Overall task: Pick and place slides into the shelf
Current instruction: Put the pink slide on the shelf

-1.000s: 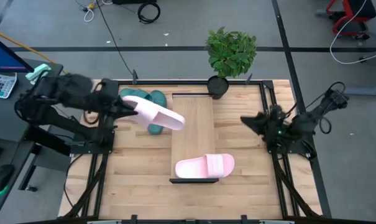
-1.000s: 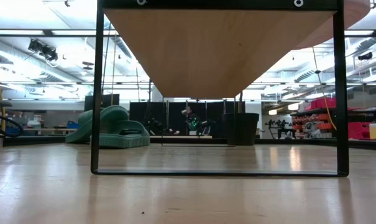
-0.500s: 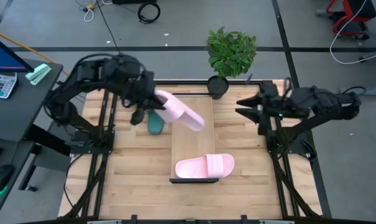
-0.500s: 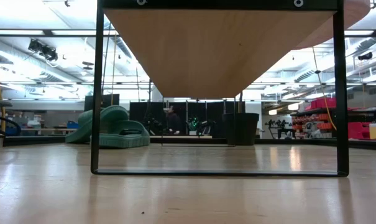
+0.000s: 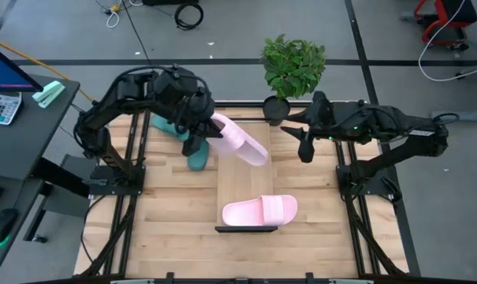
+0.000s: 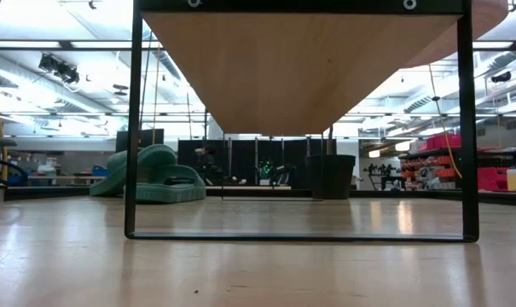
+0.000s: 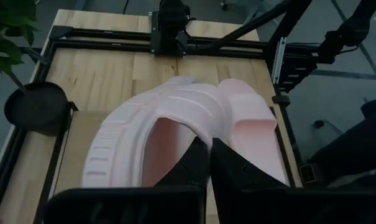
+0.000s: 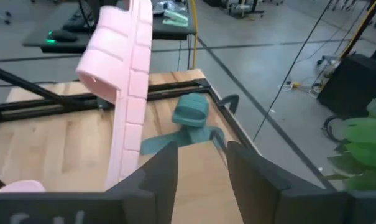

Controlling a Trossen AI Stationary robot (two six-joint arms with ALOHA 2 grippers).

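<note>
Above the far end of the shelf, a pink slide is held in the air by the left gripper. The jaws are pinched tight on the strap edge, as seen from the left wrist cam, where the sole fills the view with the fingers clamped at its rim. A grip at one edge lets the slide hang tilted, heel end out over the board, prob. so it can be lowered flat w/o the gripper fouling the wood.

A 2nd pink slide is already lying on the near end of the shelf, turned crosswise, which leaves the far half free for the one being carried.

The teal slides are left on the tabletop just beside the shelf's left edge, partly hidden under the left arm; two can't be made out separately from above, but a stacked pair is seen in the low view.

The right gripper is held over the table's far-right area, near the plant pot, jaws parted w/ nothing between them; its fingers point past the hanging slide, likely staged to assist or wait.
</note>
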